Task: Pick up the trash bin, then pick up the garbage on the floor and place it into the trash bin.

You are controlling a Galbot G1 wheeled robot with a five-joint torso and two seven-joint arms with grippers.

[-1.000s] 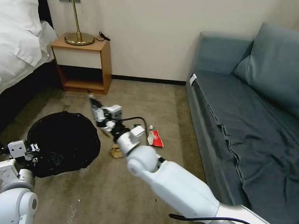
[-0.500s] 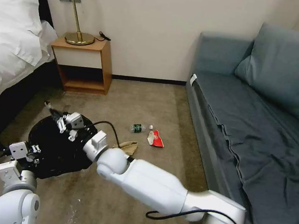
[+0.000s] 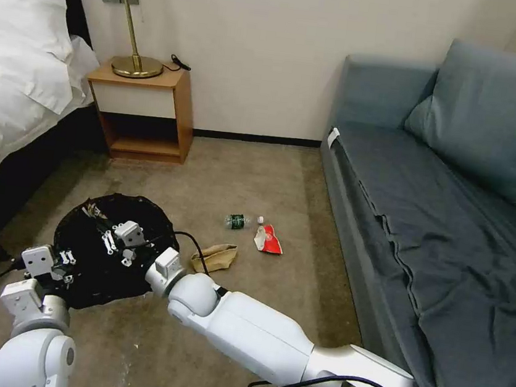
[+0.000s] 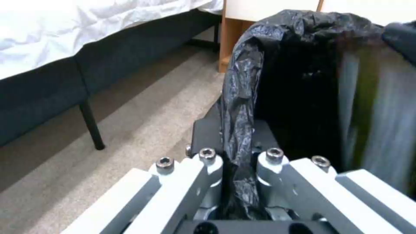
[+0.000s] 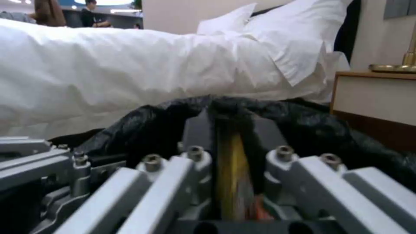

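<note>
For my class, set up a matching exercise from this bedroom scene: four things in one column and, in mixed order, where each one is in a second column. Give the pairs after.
Things:
1. yellow wrapper
2. trash bin
3. tan paper bag
4. red-and-white packet

Places:
A. on the carpet, just beside the clear bottle
B. dropping from the right gripper into the bin
C. rim gripped by the left gripper
D. on the carpet right beside the bin

Pairs: 1-B, 2-C, 3-D, 4-A

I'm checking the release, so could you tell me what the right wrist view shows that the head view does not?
Right wrist view alone: the gold-yellow wrapper dropping from between the right gripper's fingers. Head view alone: the tan paper bag, bottle and red-and-white packet lying on the carpet, and the left gripper pinching the bin's rim. Both: the black-lined trash bin, bed and nightstand.
</note>
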